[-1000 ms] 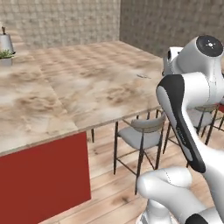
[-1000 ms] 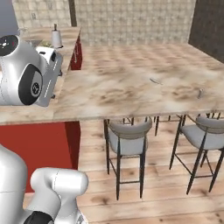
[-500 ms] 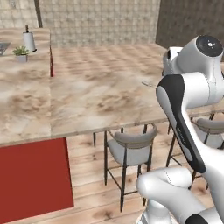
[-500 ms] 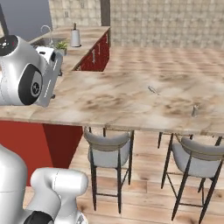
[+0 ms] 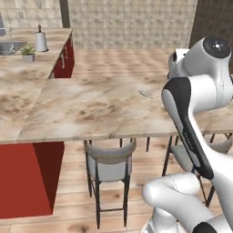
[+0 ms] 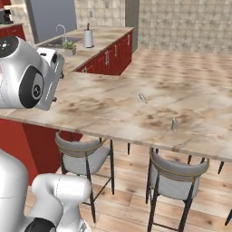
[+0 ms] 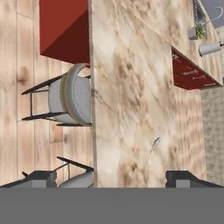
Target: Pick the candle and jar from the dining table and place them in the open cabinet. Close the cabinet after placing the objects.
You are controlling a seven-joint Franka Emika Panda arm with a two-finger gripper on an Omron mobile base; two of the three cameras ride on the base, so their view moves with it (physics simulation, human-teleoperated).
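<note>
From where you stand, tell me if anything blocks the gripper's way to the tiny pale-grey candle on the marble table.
Nothing visible blocks it. The tiny pale-grey cylindrical candle stands alone near the beige marble table's near edge; the thin silvery utensil lies well apart. The gripper is open above the tabletop.

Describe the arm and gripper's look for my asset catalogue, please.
The arm is glossy white with rounded, bulbous links, dark grey to black joint sections and round dark end caps. The gripper shows two small dark grey, blocky fingertips. No cables visible; small white markings on the end caps.
</note>
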